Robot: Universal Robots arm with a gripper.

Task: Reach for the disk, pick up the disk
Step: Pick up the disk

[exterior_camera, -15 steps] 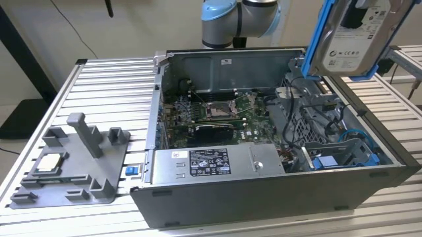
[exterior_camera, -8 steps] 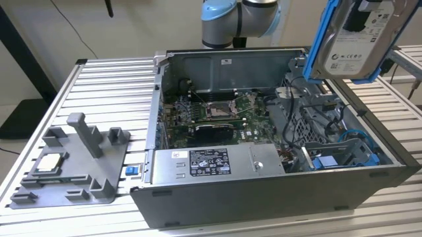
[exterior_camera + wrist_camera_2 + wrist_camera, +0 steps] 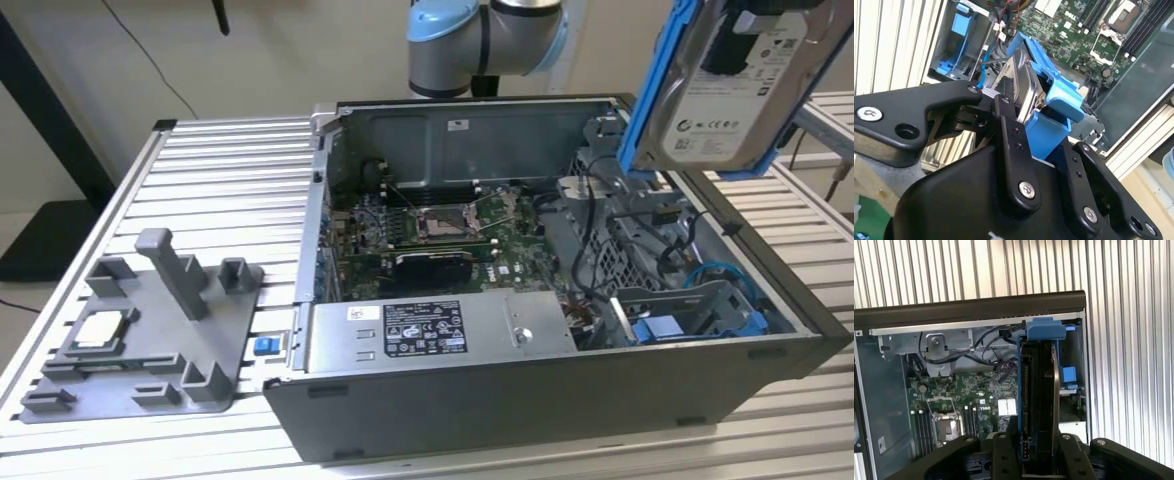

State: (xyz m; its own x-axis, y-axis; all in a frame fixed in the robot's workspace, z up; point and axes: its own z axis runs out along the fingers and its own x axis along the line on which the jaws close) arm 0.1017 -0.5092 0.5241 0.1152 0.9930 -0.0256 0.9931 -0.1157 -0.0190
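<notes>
While the gripper (image 3: 1026,127) clamps the disk (image 3: 727,85), we see it lifted clear above the open computer case (image 3: 534,400), long axis upright, label facing the exterior camera. The case sits on a ribbed aluminium table (image 3: 214,190) beside a grey fixture (image 3: 147,340).

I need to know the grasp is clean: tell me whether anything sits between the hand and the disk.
Nothing visible does. In the second wrist view the hand is shut on the disk, its black fingers pressed against the drive and blue bracket. The exterior view shows the disk lifted clear above the open computer case.
</notes>
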